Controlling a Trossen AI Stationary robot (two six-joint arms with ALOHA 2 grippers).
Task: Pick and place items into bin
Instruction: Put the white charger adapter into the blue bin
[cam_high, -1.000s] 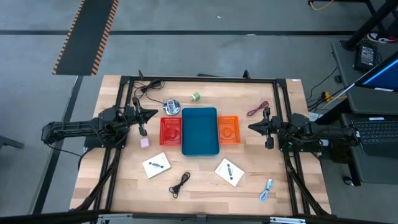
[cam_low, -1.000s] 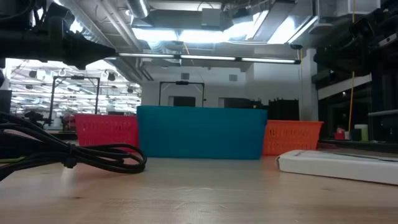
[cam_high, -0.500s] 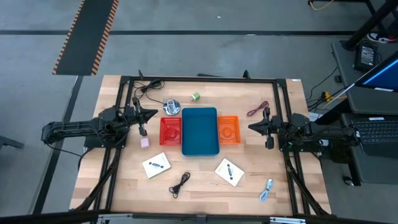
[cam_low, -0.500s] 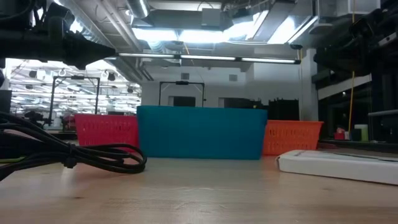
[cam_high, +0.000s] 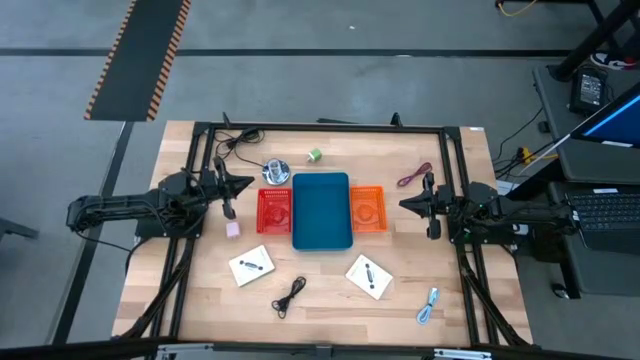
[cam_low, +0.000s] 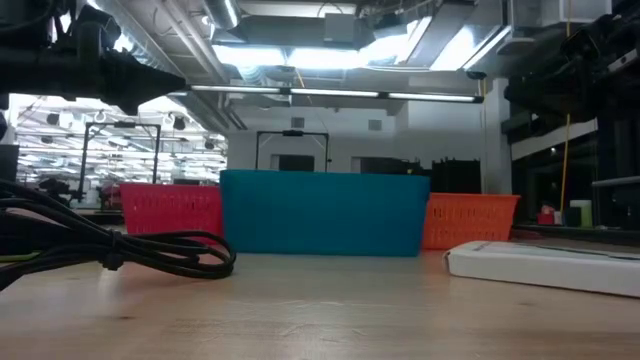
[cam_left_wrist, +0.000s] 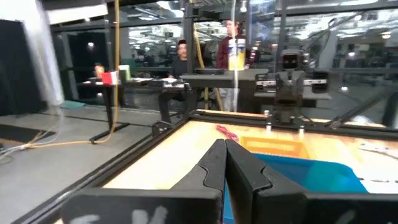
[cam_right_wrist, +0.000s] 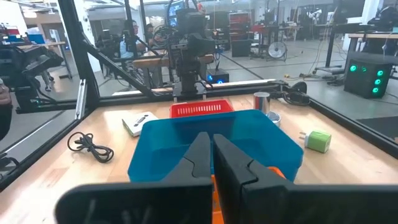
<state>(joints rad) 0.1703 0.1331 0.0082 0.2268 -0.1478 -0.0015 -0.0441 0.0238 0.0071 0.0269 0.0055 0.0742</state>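
Note:
The teal bin (cam_high: 322, 210) stands mid-table between a red basket (cam_high: 274, 210) and an orange basket (cam_high: 367, 208). Loose items lie around it: a pale block (cam_high: 233, 228), a green cube (cam_high: 315, 156), two white cards (cam_high: 251, 266) (cam_high: 368, 277), a black cable (cam_high: 290, 296), a reddish cable (cam_high: 412, 175) and a blue-white cable (cam_high: 430, 305). My left gripper (cam_high: 248, 183) hovers shut at the table's left side, left of the red basket. My right gripper (cam_high: 403, 205) hovers shut at the right side, beside the orange basket. Both point level toward the bin and hold nothing.
A shiny silver round object (cam_high: 277, 171) sits behind the red basket. A black frame (cam_high: 320, 127) runs along the table's edges. Bare wood lies along the near edge between the cards and cables. People show in the room beyond the table in the wrist views.

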